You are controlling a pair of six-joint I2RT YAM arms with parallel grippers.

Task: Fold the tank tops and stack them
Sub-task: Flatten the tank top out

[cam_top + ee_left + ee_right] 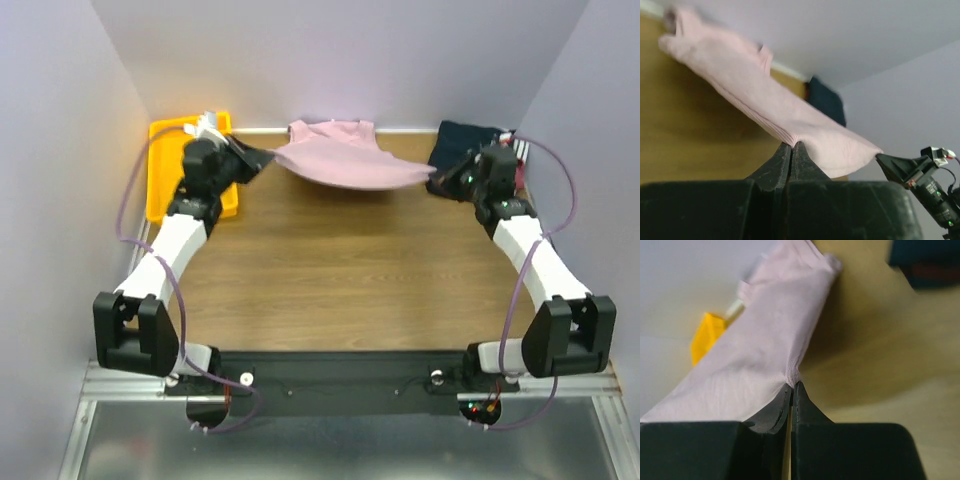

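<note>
A yellow plastic tray (160,175) sits at the far left corner of the wooden table (340,270), against the pale wall (350,50). A small white part of the left arm's wrist is over the tray. An aluminium rail (100,385) runs along the table's near edge.

soft, even light from above; no glare. pink tank top (345,160) throws a diffuse shadow on the table (350,280). wrist views soft, far cloth end blurred.

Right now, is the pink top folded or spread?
Spread, not folded: the pink top is pulled taut between the left gripper and right gripper.
</note>
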